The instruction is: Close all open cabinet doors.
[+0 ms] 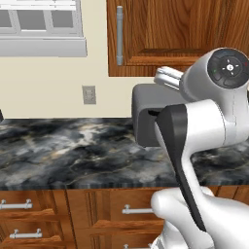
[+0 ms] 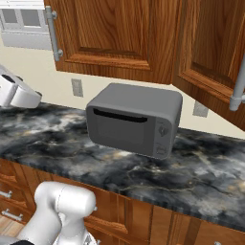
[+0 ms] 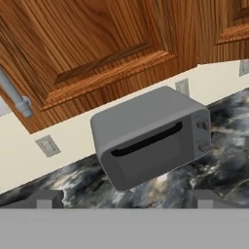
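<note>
Cabinet doors [image 2: 115, 33] hang above the dark marble counter [image 2: 201, 177]; the right-hand door [image 2: 210, 57] stands swung outward over a grey microwave [image 2: 134, 122]. Pincer [image 3: 124, 199] fingertips [image 3: 46, 198] sit far apart, spread wide and holding nothing, facing the microwave.

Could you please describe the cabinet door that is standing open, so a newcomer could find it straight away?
Start at the grey microwave on the dark marble counter. Above it hang reddish-brown wall cabinets; the open door is up and to its right. Unlike the flush left door, it swings outward, its bar handle towards the room.
</note>
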